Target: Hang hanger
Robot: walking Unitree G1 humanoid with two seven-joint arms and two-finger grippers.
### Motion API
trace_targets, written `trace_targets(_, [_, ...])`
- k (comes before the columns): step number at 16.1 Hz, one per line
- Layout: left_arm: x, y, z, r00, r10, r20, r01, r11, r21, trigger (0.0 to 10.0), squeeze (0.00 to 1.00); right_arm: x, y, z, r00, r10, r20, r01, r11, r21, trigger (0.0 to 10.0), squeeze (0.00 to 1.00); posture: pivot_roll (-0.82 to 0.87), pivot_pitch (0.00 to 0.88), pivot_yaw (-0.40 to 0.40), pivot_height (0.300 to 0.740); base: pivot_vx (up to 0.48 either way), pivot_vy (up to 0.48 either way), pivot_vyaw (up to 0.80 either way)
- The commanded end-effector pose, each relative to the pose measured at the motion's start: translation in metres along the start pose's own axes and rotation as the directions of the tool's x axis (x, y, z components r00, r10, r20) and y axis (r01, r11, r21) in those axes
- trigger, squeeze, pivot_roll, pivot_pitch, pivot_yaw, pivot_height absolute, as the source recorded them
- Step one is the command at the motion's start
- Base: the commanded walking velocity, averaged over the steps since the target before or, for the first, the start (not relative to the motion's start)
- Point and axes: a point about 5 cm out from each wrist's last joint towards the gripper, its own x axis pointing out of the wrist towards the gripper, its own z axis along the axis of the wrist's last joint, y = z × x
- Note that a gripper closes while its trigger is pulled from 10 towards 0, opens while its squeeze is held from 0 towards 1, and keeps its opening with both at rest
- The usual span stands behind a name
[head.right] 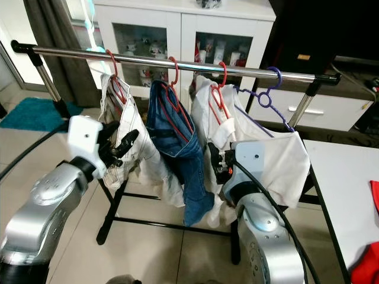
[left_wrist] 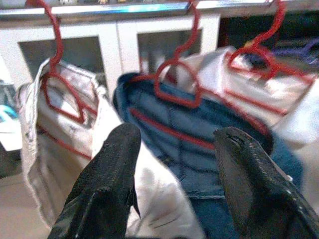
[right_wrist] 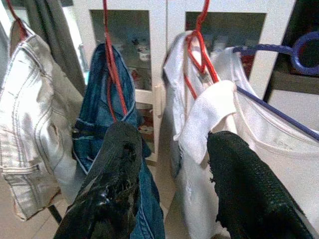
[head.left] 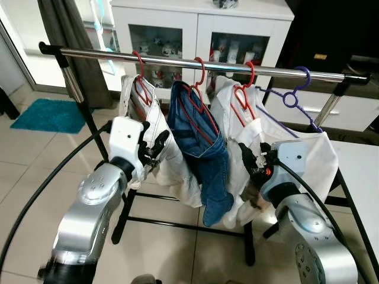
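A metal clothes rail [head.left: 177,59] runs across in front of me. From it hang three red hangers: one with pale jeans [head.left: 160,148], one with blue jeans [head.left: 207,148], and one [head.left: 246,89] with a white shirt. Furthest right, a purple hanger [head.left: 293,94] carries a white T-shirt [head.left: 308,148]. My left gripper [head.left: 157,147] is open and empty, close in front of the pale jeans. My right gripper [head.left: 249,161] is open and empty too, low between the blue jeans and the white shirt. Through its fingers [right_wrist: 114,164] I see the blue jeans and the shirt collar [right_wrist: 209,114].
Behind the rack is a white cabinet [head.left: 201,29] with glass doors. A grey curtain [head.left: 65,35] and a teal rug [head.left: 50,115] are at the left. A white table [head.left: 361,171] stands at the right with red cloth [head.right: 367,266] on it. The rack's base bars [head.left: 177,225] cross the tiled floor.
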Motion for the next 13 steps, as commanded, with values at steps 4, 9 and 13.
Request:
trace_targets(4, [-0.012,-0.002,-0.002,0.999,0.030,-0.035,-0.031,0.998,-0.049,10.0,0.99,-0.001,-0.006,-0.007,0.998,-0.055,-0.024,0.056,0.998,0.035,10.0,0.00,0.08,0.021,-0.029,0.740,0.000,0.276,0.00])
trace_targets(9, [-0.010,-0.004,0.003,0.996,0.075,-0.055,-0.076,0.997,-0.021,10.0,0.00,0.001,-0.008,-0.005,0.998,-0.056,-0.023,0.057,0.996,0.075,10.0,0.00,0.08,0.011,-0.027,0.740,0.000,0.352,0.00])
trace_targets(13, [-0.005,-0.008,0.005,0.997,0.060,-0.042,-0.060,0.998,0.011,10.0,0.00,0.006,-0.005,0.001,1.000,-0.015,-0.006,0.015,0.998,0.056,10.0,0.00,0.08,0.002,-0.024,0.740,0.000,0.000,0.00])
